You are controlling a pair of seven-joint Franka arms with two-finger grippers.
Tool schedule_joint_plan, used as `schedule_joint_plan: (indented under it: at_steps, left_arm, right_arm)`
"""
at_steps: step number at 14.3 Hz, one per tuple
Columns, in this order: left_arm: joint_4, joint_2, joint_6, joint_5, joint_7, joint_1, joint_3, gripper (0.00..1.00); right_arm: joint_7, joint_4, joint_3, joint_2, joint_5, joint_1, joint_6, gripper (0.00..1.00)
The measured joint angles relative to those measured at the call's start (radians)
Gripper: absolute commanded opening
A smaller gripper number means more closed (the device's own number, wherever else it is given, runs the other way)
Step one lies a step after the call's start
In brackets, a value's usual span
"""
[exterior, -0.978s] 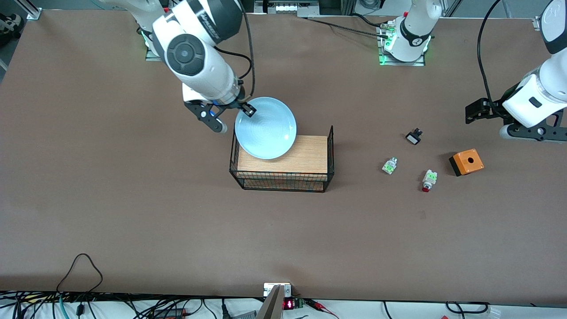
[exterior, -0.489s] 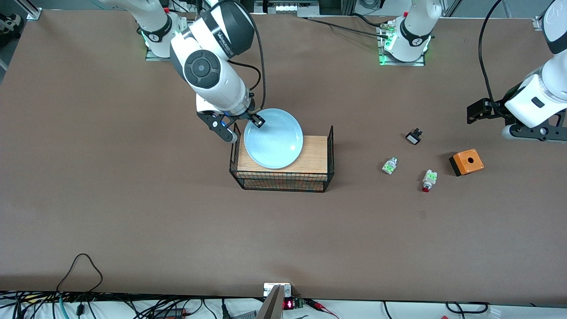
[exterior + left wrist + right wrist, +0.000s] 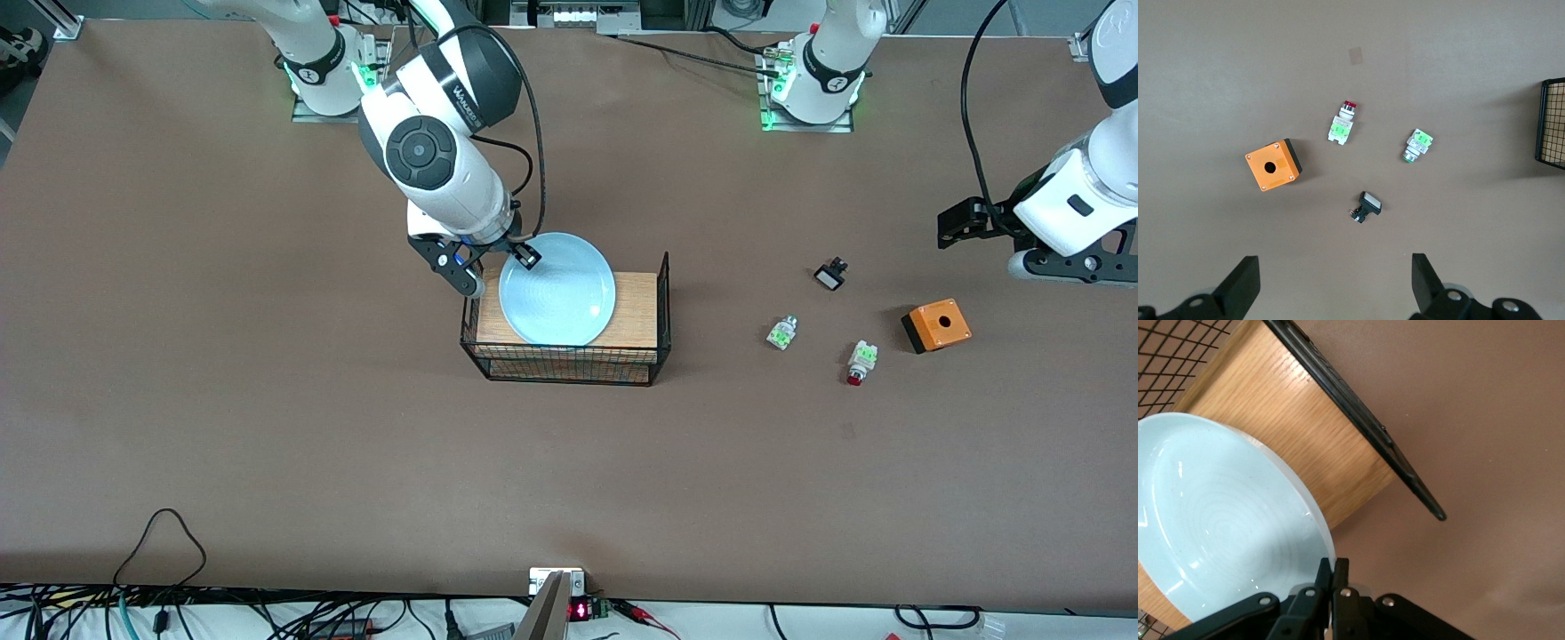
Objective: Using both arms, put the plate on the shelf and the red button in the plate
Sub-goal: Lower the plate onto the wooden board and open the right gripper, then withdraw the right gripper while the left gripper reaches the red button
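Right claw (image 3: 498, 258) is clamped on the rim of the plate (image 3: 557, 289), at the edge toward the right arm's end of the surface (image 3: 267, 427); in the right wrist view the fingers (image 3: 1331, 577) are pinched across the rim. Plate is held over the wooden shelf top (image 3: 636, 307) of the black wire rack (image 3: 662, 302); whether it already touches the wood cannot be told. For a good placement the plate should be lowered level, centred between the rack's raised wire ends, and let go only once the base is seated flat. Plate is round, so no long axis; the open face is up.

Left claw (image 3: 982, 231) hangs spread and empty over the surface near the orange box (image 3: 936, 325); that arm waits. Red button (image 3: 859, 362) lies on its side, nearer the front camera than the box, untouched. Its long axis runs toward the front camera, red cap at the nearer end. A capless green switch (image 3: 781, 332) and a black part (image 3: 830, 274) are beside it.
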State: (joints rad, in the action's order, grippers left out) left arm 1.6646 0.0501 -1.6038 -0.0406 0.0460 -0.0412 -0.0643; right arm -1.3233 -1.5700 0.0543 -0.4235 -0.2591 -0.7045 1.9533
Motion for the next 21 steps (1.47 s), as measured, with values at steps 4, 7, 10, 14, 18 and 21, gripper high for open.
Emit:
schedule_joint_plan:
  at_steps: [4,7,10,14,18,21]
  left_arm:
    - [0.000,0.000,0.000,0.000,0.000,-0.001,0.000,1.00]
    - [0.000,0.000,0.000,0.000,0.000,-0.002,0.000,1.00]
    - [0.000,0.001,0.000,0.000,0.000,-0.003,0.000,1.00]
    - [0.001,0.037,0.002,0.000,-0.002,-0.004,0.000,1.00]
    - [0.003,0.179,-0.020,-0.001,0.022,-0.028,0.005,1.00]
    - [0.003,0.273,-0.119,-0.005,0.153,-0.040,0.007,1.00]
  right_arm:
    - [-0.002,0.000,0.000,-0.010,0.000,-0.009,0.005,0.12]
    - [-0.001,0.002,0.004,-0.010,0.000,-0.010,0.013,1.00]
    - [0.001,0.013,0.007,-0.010,0.000,-0.010,0.024,1.00]
    - [0.001,0.073,0.011,0.017,0.000,-0.011,0.012,1.00]
    - [0.056,0.094,0.035,0.126,0.031,0.001,-0.092,1.00]
    - [0.262,0.092,0.047,0.177,0.117,0.068,-0.183,1.00]
